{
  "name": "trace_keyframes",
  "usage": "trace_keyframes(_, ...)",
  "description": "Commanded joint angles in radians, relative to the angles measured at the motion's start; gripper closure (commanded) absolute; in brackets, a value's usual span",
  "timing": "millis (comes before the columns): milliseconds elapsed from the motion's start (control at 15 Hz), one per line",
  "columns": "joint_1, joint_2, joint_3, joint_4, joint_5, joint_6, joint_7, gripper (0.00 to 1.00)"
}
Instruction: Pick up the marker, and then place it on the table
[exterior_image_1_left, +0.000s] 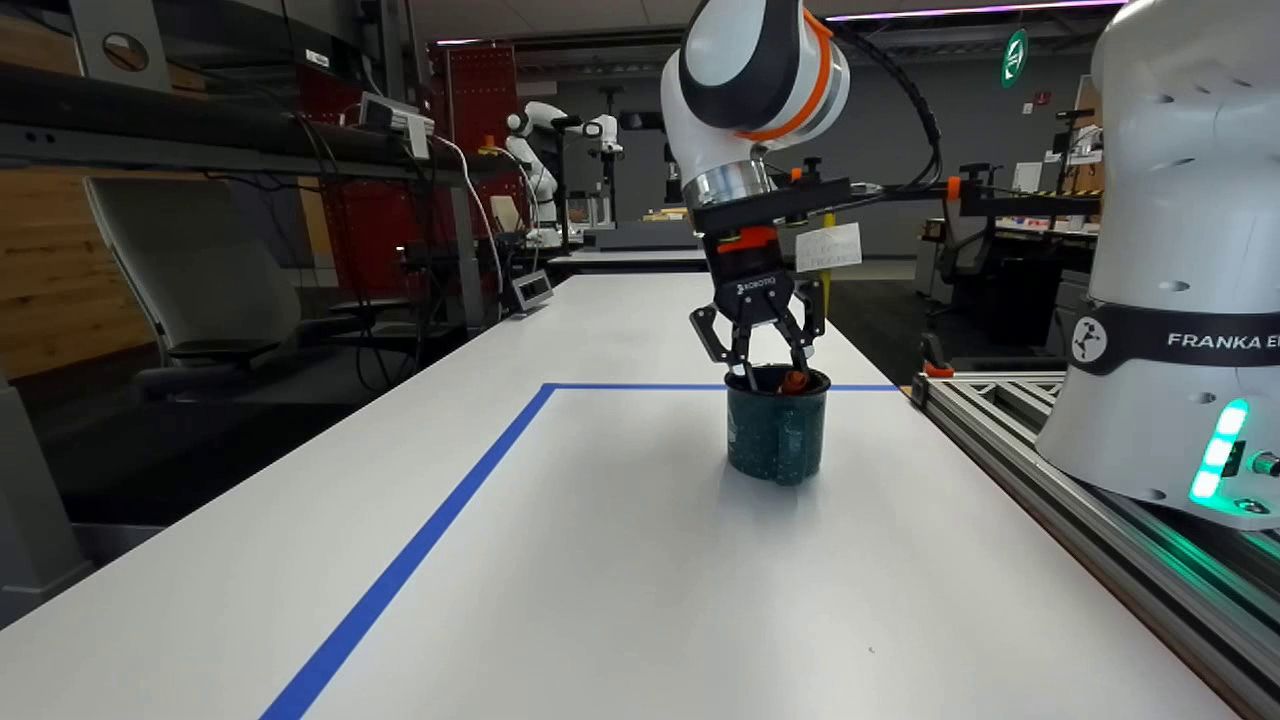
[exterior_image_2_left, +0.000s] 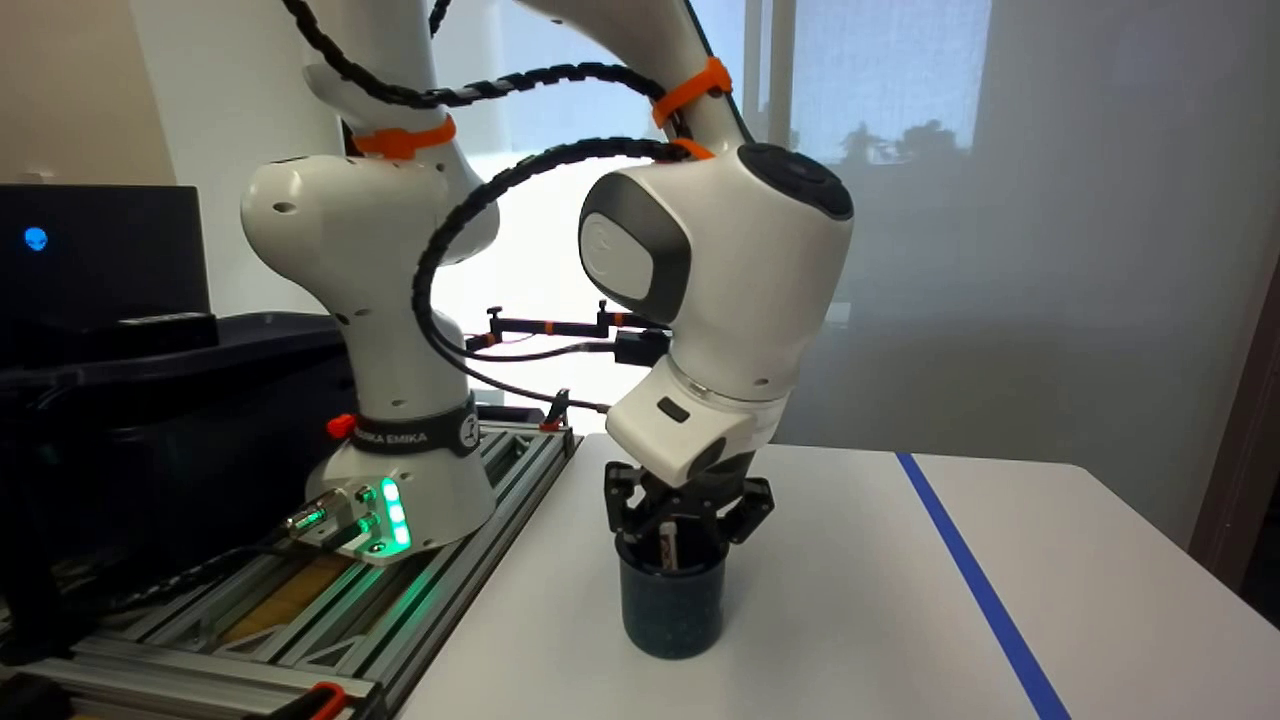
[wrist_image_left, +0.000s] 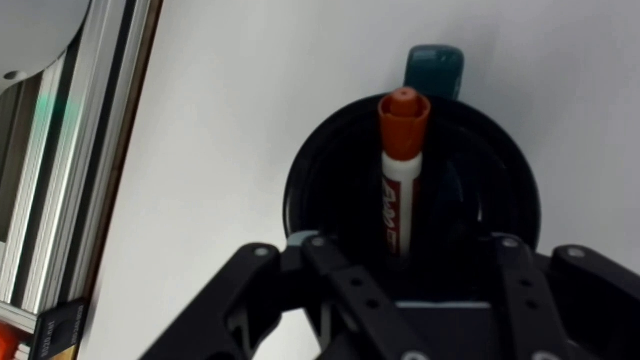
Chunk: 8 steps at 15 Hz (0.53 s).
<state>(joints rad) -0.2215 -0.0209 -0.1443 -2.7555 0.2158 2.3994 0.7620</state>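
Observation:
The marker (wrist_image_left: 403, 165) leans inside the dark teal cup (wrist_image_left: 434, 67), its orange end up by the rim on the handle side. Its lower tip fades into the dark of the cup. Only its orange end (exterior_image_1_left: 795, 381) shows in an exterior view; its pale upper part (exterior_image_2_left: 668, 548) shows in an exterior view. The cup stands upright on the white table (exterior_image_1_left: 640, 560) in both exterior views. My gripper (exterior_image_1_left: 775, 376) is over the cup, its fingers apart and reaching into the mouth. In the wrist view the fingers (wrist_image_left: 414, 245) stand on either side of the marker's lower part; the fingertips are hidden.
Blue tape lines (exterior_image_1_left: 430, 540) mark the tabletop. A grey rail strip (exterior_image_1_left: 1040, 520) and the robot's base (exterior_image_1_left: 1180, 420) run along one edge. A small grey device (exterior_image_1_left: 532, 290) stands at the far edge. The cup's handle sticks out on one side.

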Motion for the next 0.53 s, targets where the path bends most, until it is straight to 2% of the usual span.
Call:
trace_keyframes(0, 0.018, 0.022, -0.009, 0.001, 0.031, 0.017, -0.051, 0.42)
trace_keyframes(200, 0.021, 0.026, -0.01, 0.001, 0.07, 0.006, -0.093, 0.43)
trace_keyframes(400, 0.023, 0.037, -0.011, 0.001, 0.127, -0.001, -0.143, 0.5)
trace_keyframes(467, 0.024, 0.042, -0.011, 0.001, 0.145, 0.002, -0.16, 0.58)
